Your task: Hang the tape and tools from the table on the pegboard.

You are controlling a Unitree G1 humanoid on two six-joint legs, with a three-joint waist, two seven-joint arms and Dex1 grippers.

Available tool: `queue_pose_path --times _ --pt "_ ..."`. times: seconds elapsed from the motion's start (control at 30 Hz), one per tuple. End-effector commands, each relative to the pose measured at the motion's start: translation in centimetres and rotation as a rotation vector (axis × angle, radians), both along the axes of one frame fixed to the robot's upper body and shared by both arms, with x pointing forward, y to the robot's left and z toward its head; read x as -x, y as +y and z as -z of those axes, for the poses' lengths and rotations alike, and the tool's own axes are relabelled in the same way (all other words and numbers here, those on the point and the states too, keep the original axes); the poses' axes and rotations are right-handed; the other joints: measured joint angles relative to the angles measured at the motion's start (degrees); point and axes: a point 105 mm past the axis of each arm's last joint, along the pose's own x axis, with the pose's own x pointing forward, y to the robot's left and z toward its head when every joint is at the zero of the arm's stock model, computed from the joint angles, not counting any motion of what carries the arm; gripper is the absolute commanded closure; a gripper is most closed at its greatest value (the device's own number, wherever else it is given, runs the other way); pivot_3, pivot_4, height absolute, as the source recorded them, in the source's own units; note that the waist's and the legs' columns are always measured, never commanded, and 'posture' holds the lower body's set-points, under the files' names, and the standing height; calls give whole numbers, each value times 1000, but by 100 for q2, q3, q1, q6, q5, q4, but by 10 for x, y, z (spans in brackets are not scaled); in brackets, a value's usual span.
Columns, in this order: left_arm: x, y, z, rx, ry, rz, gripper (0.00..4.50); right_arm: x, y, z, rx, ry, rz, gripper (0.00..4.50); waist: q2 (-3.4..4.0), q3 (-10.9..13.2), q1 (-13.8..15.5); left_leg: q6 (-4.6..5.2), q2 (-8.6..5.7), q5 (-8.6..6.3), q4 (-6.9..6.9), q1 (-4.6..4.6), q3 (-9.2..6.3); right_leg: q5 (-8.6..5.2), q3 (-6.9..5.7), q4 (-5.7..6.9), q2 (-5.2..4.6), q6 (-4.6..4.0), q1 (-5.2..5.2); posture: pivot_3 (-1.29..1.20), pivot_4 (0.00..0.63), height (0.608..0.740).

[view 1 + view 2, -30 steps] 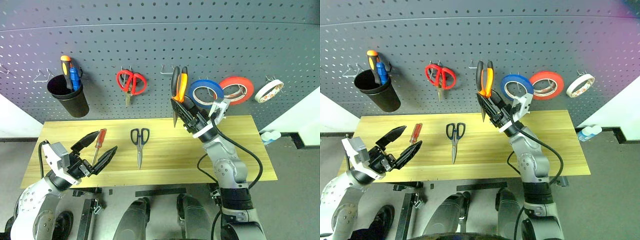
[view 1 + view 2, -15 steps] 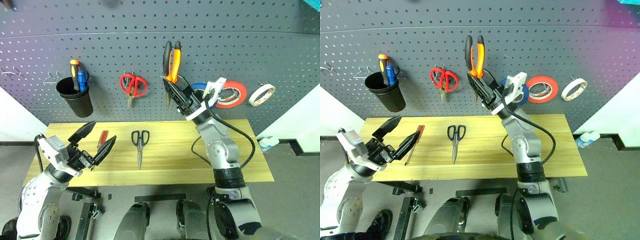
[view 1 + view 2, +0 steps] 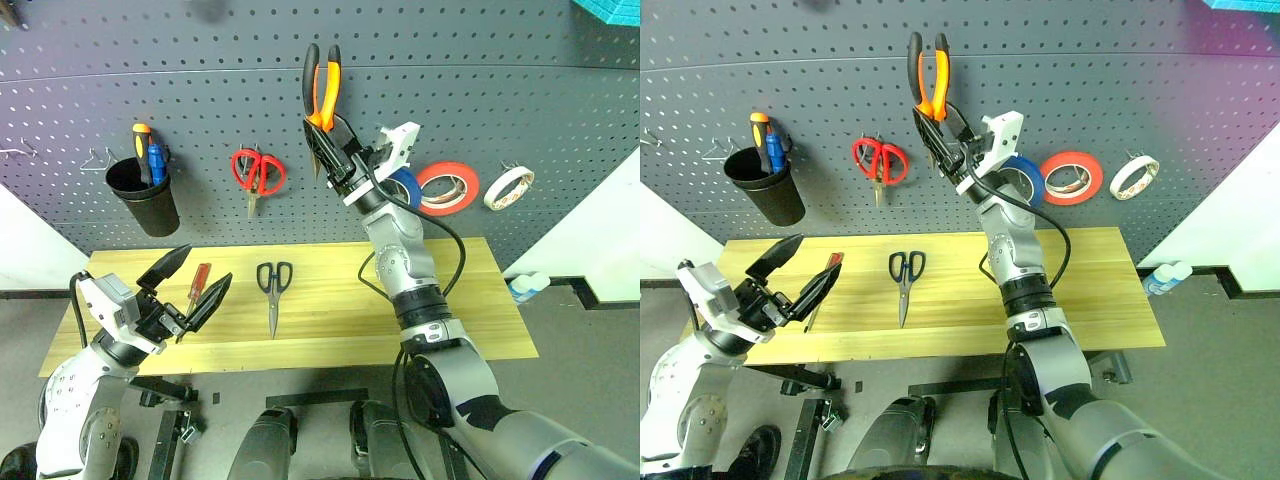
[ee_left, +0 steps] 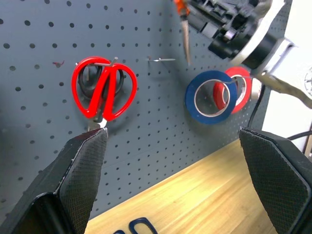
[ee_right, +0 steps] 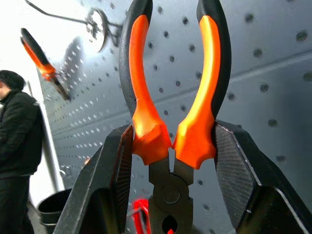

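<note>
Pliers (image 3: 321, 88) clamped handles-up in right claw (image 3: 331, 155), nose showing between its fingers; left claw (image 3: 187, 290) wide open, empty.

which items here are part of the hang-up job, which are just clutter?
Job: pliers in right gripper; screwdriver and dark-looped scissors on table; blue tape hung on pegboard.
Clutter: red scissors, red-orange tape, white roll, black cup.
</note>
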Motion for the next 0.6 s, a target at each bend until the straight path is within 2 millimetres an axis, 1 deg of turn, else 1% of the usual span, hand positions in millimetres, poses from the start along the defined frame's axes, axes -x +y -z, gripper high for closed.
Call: queue_pose_path --times 0.03,0.17,0.3,0.6 --pt "5 -3 -9 -15 -39 5 0 2 5 -28 -36 -94 11 2427 1 0 0 0 2 0 0 0 0 -3 0 0 2 -11 0 134 129 740" --pt "7 -5 -8 -13 -32 4 0 -7 9 -34 -39 -98 52 2427 2 1 -7 0 5 0 0 3 6 -1 5 2 8 -22 -3 145 133 740" --pt "10 -5 -7 -13 -27 1 0 -16 3 -39 -53 -93 107 2427 3 2 -1 0 9 0 -2 2 5 -1 5 0 12 -24 -5 152 142 740" --pt "15 -7 -4 -12 -6 -3 0 -22 -3 -46 -70 -103 179 2427 8 6 3 1 16 0 -2 -3 7 -4 8 -7 7 -28 -5 167 155 740"
